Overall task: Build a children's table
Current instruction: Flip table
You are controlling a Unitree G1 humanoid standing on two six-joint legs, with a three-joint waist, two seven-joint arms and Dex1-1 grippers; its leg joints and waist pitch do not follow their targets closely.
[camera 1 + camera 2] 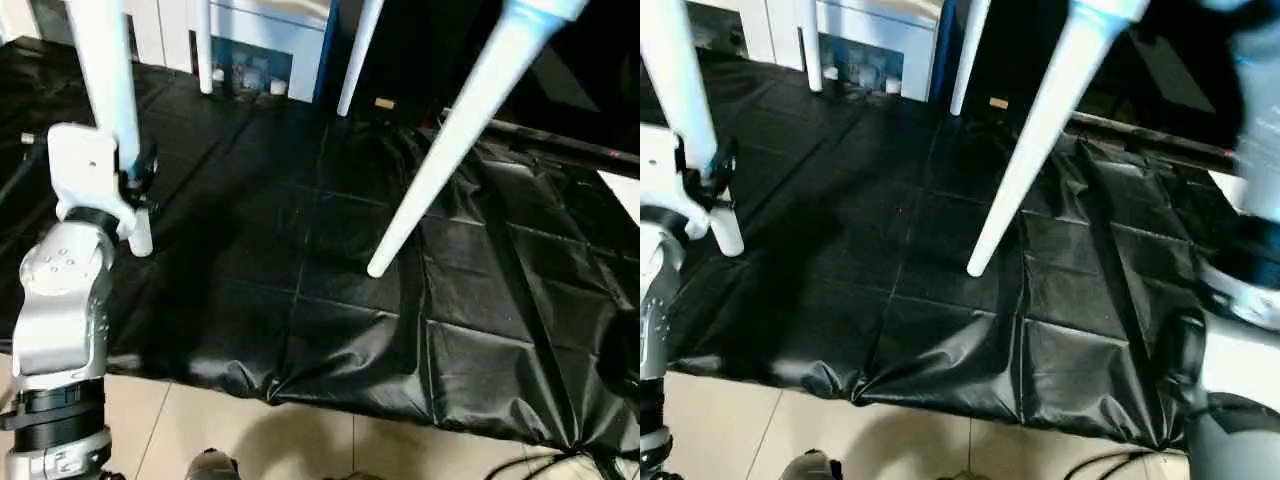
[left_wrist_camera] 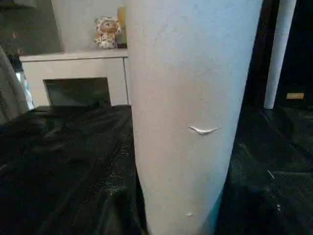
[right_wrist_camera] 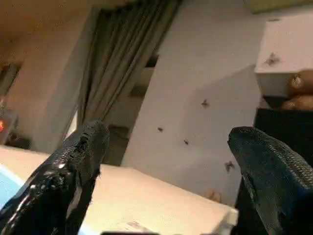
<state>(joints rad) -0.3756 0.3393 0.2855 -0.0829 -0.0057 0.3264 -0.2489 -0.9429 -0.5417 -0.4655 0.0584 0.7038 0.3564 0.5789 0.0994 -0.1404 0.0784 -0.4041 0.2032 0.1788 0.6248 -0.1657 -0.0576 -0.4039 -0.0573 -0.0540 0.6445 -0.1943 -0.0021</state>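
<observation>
We count four white tube legs in the head views: the near-left leg (image 1: pixel 118 110), the near-right leg (image 1: pixel 450 140), and two far legs, far-left leg (image 1: pixel 203 50) and far-right leg (image 1: pixel 358 55). All four run up out of the top of the picture, so we judge they are already seated in the table top, which is out of frame above; the table appears to be turned onto its feet.

The two far legs have their feet on the black sheet (image 1: pixel 330 300) that covers the floor. The near-right leg slants and its foot rests on the sheet; the near-left foot looks clear of it, though we cannot be sure.

The left gripper (image 1: pixel 135 175) sits around the near-left leg low on its length, jaws pinching it; the left wrist view shows the tube close against the camera. The right gripper (image 3: pixel 166 166) has its fingers (image 3: pixel 73 161) spread wide with nothing between them, pointing toward a wall and curtain.

Step, as we judge it: the final one, setting the assembled table down level. Next move calls for lowering the near side until the near-left foot also meets the sheet, then letting go of the leg. Risk: a slanted leg may slide on the sheet.

One white cabinet (image 1: pixel 265 45) stands behind.
</observation>
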